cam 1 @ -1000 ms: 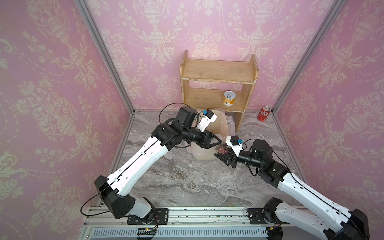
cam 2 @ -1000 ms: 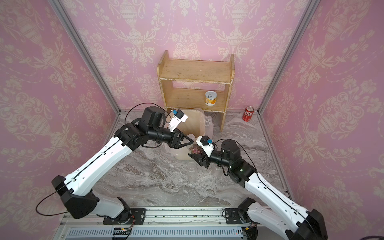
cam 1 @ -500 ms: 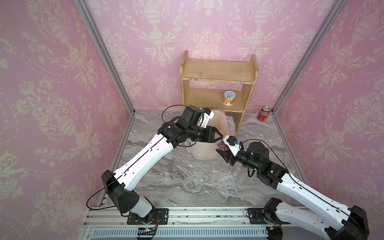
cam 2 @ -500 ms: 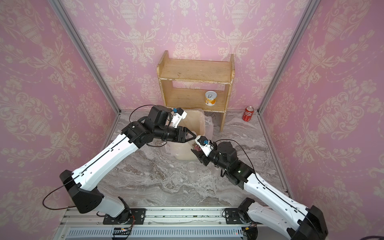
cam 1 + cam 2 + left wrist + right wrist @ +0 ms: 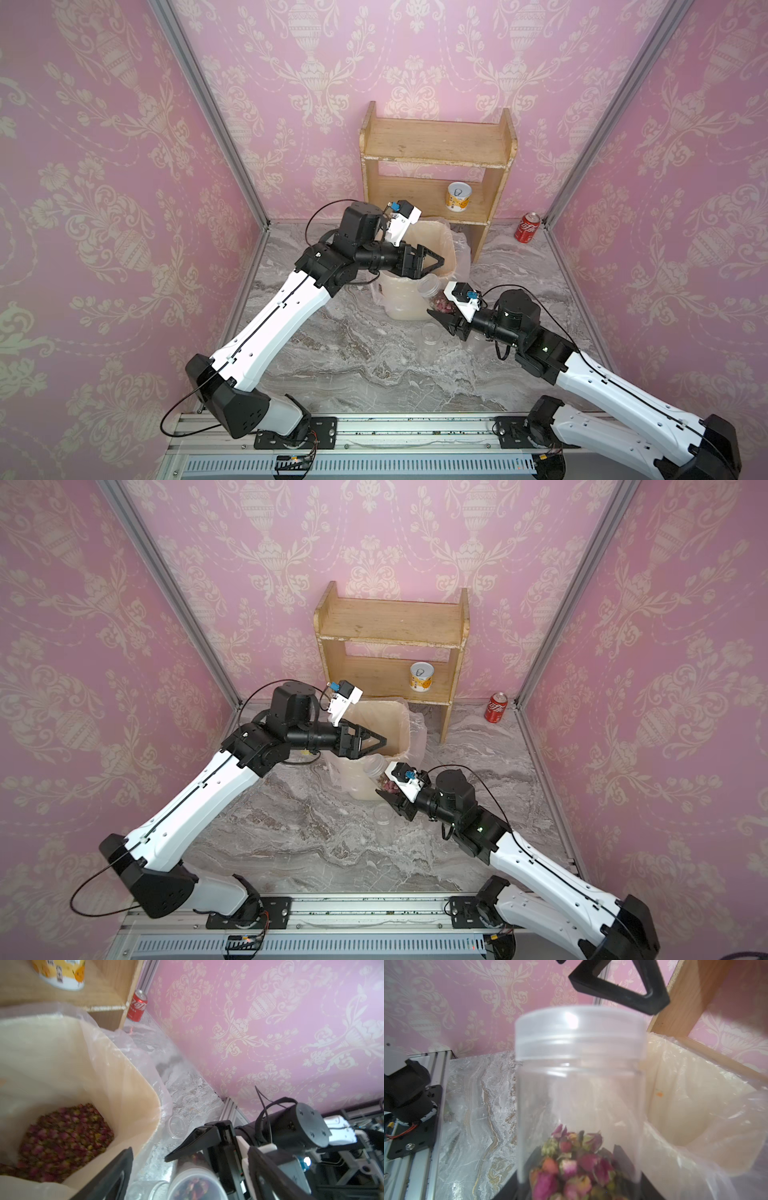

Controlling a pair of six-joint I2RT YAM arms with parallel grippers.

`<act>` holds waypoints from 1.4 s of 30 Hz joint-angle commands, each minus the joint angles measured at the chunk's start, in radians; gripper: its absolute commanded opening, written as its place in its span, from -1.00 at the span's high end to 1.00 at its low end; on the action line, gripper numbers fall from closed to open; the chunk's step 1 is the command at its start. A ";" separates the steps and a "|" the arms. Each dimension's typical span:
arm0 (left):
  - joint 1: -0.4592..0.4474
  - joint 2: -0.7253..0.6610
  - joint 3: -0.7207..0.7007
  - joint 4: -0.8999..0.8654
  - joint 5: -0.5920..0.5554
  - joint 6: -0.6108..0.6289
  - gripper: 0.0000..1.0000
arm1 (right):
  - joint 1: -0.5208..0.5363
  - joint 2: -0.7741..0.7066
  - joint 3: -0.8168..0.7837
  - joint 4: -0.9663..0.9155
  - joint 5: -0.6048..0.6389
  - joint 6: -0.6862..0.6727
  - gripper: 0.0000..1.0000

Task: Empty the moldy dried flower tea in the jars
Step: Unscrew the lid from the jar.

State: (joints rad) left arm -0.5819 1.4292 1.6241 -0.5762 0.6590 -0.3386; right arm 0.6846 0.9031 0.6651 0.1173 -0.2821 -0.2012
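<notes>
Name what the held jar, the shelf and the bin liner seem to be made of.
Jar: probably clear plastic; see-through wall, frosted lid. Shelf: unpainted wood, matte; grain and chipped edges show. Liner: thin glossy plastic film; it crinkles.

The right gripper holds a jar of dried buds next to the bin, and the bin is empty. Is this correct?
The bin is not empty: the left wrist view shows a heap of dried buds inside it. The jar part is right.
</notes>
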 commanded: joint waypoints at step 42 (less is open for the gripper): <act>-0.092 0.065 0.078 -0.146 -0.173 -0.220 0.72 | -0.018 0.042 0.076 -0.055 -0.137 -0.028 0.81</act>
State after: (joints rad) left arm -0.6552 1.4574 1.6501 -0.7841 0.6991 -0.2134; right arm 0.6018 0.9627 0.7341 0.0769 -0.5491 -0.0898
